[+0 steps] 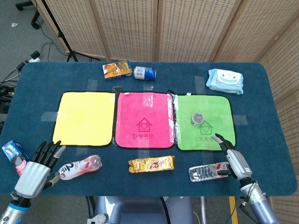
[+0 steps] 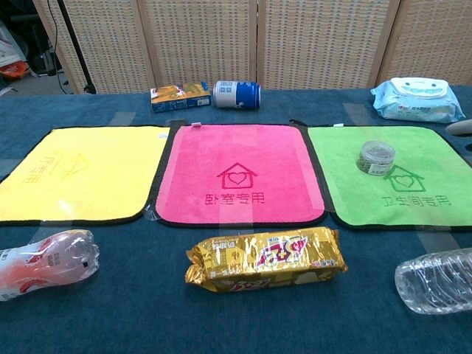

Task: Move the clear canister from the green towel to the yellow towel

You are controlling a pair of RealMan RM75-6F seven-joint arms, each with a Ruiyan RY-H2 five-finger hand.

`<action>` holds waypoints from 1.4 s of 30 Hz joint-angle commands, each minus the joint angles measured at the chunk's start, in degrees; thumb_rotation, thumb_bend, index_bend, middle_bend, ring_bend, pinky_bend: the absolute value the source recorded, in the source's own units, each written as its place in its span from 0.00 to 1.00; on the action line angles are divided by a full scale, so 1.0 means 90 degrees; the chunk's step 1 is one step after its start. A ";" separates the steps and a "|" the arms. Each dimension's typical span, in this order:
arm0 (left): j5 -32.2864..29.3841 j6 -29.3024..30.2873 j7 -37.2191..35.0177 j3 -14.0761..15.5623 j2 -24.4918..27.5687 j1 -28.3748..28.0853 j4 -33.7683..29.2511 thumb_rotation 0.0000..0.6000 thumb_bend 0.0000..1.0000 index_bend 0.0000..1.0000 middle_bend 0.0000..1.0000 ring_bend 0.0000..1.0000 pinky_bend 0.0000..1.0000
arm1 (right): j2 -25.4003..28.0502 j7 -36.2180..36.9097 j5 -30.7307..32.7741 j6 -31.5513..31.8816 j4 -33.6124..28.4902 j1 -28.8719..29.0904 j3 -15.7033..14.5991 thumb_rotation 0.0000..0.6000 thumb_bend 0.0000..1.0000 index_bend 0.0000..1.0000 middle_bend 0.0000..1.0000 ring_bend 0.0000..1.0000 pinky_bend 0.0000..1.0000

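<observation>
A small clear canister (image 1: 198,118) (image 2: 376,158) with a dark filling stands upright on the green towel (image 1: 212,135) (image 2: 413,199), near its middle. The yellow towel (image 1: 85,118) (image 2: 81,173) lies flat at the left with nothing on it. My right hand (image 1: 231,157) hovers at the green towel's near right corner, fingers extended and empty, well short of the canister; one fingertip (image 2: 459,127) shows at the chest view's right edge. My left hand (image 1: 38,167) is open near the table's front left corner, holding nothing.
A pink towel (image 1: 145,120) lies between the two. Along the front lie a pink bottle (image 1: 78,168), a gold snack pack (image 1: 151,164) and a clear water bottle (image 1: 208,171). At the back are an orange box (image 1: 116,70), a blue can (image 1: 145,73) and a wipes pack (image 1: 225,80).
</observation>
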 commanded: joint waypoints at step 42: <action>0.0324 0.0351 -0.0684 -0.0001 -0.0370 -0.0110 0.0600 1.00 0.11 0.00 0.00 0.00 0.00 | -0.0739 -0.2500 0.7434 -0.2166 0.1562 0.3602 0.0557 1.00 0.31 0.06 0.00 0.00 0.01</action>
